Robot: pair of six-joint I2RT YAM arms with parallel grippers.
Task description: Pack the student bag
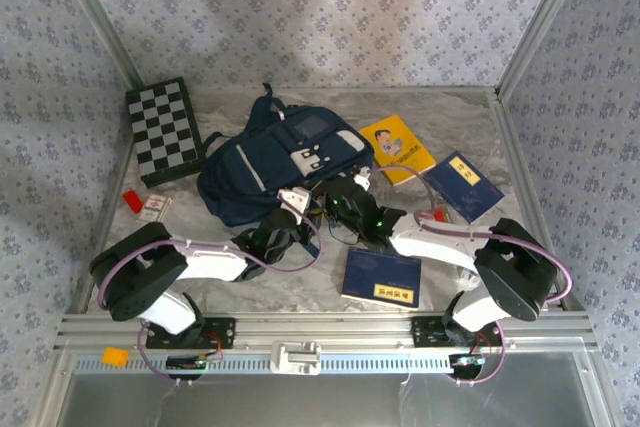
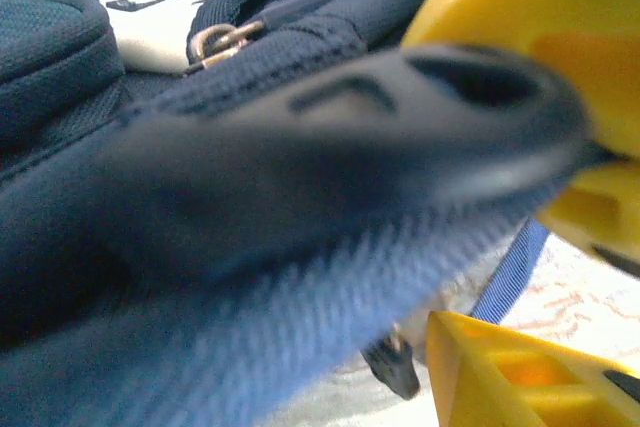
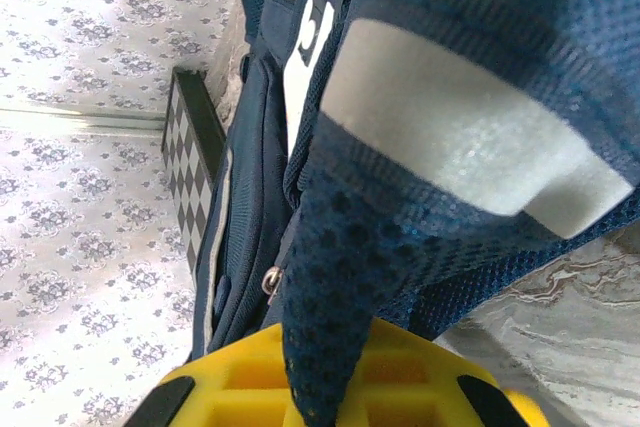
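Navy student bag (image 1: 270,162) lay on its back in the middle of the marble surface (image 1: 450,107), top toward the upper part of the frame, its white trim and white pocket patches facing up. Whether anything was inside it could not be told; no opening into the main compartment showed.

Three books lay outside the bag on the surface. A yellow book (image 1: 397,147) sat just right of it, a dark blue book (image 1: 462,185) further right, and a second dark blue book (image 1: 381,277) lay at lower centre, near the right arm. A folded chessboard (image 1: 165,130) sat at upper left, near the bag but apart from it. Two small red and white items (image 1: 145,205) lay at the left edge.

Both arms reached in to the bag's lower edge. In the left wrist view, the left end effector (image 2: 545,197) stood partly apart. A dark plastic buckle of the bag lay against the upper yellow finger (image 2: 500,17), while the lower one sat clear of the fabric. A metal zip ring (image 2: 220,39) showed at upper left.

In the right wrist view, the right end effector (image 3: 320,387) was closed narrow on a strip of the bag's blue mesh, which hung taut down into the yellow fingers.
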